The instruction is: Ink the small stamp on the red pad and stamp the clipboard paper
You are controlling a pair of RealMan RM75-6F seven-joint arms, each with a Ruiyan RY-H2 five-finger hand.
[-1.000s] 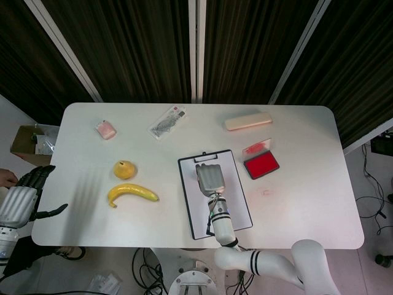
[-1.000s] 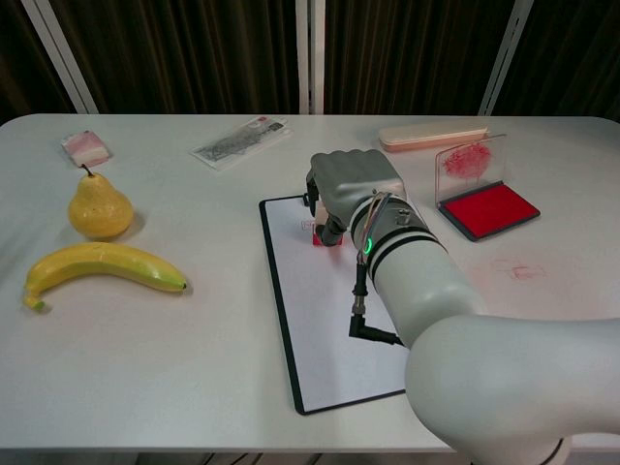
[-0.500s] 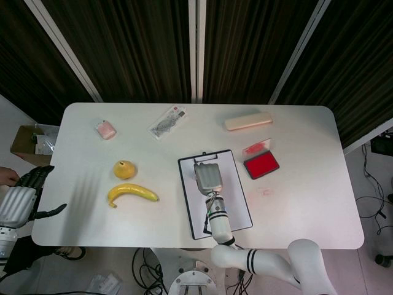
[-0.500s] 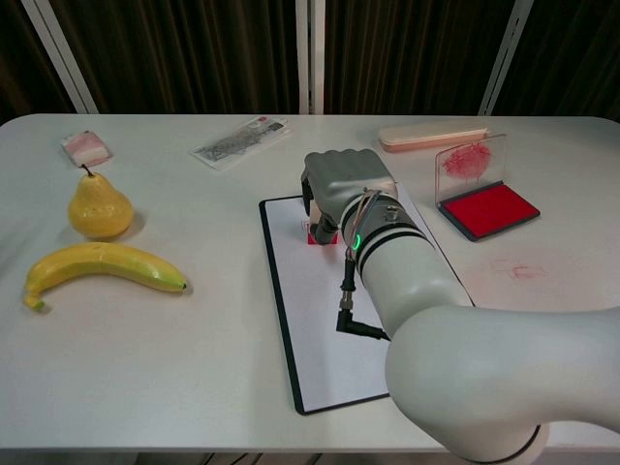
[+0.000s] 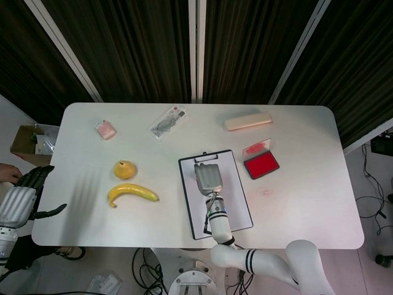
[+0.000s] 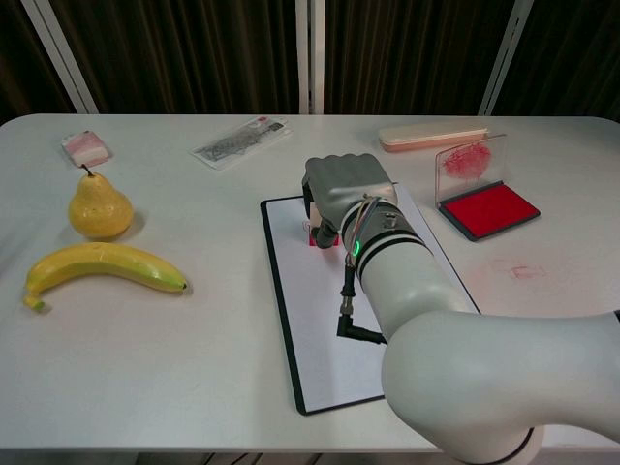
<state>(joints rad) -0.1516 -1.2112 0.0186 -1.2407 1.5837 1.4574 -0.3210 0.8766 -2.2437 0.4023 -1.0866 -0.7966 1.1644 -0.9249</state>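
Observation:
My right hand is closed around the small stamp, whose red base shows just under the fingers, down on the upper part of the clipboard paper. The clipboard lies at the table's front centre. To its right the red ink pad lies open with its clear lid raised behind. My left hand hangs off the table's left edge, fingers apart and holding nothing.
A yellow pear and a banana lie at the left. A pink packet, a printed sachet and a beige case sit along the back. Faint red ink marks stain the table right of the clipboard.
My right hand with the stamp has shifted slightly left over the paper's top; the forearm has swung a little. The left hand has not moved.

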